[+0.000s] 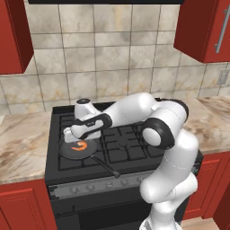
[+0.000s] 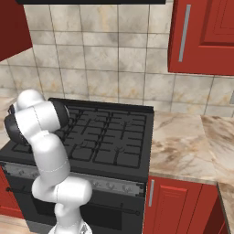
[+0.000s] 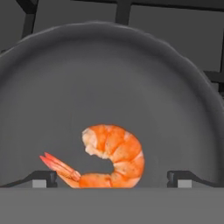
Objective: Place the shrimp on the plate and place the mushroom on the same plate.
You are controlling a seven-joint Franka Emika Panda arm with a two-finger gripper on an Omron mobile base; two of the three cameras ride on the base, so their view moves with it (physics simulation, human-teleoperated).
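Gripper (image 3: 112,178) open, fingertips (image 3: 41,178) set wide at the bottom of the hand view, one to each side of the shrimp (image 3: 111,157), neither touching it. Shrimp curled in a C, bright orange, tail fan pointing toward the left fingertip, lying on the dark floor of the frying pan (image 3: 175,100). Pan rim scalloped, arcing across the upper part of the hand view, with dark stove grate bars behind it.

In the left base view: gripper (image 1: 72,134) low over the near-left burner, hanging just above the frying pan (image 1: 90,153). Shrimp (image 1: 80,146) visible as an orange curl in the pan, directly under the hand. Pan handle running toward the front right of the stove (image 1: 130,148). Arm reaching leftward across the black cooktop.

Marble counter (image 1: 22,143) on both sides of the stove, red cabinets (image 1: 13,36) above, beige tiled wall behind.

In the right base view: stove (image 2: 114,137) seen past the arm's shoulder, pan hidden behind the arm.
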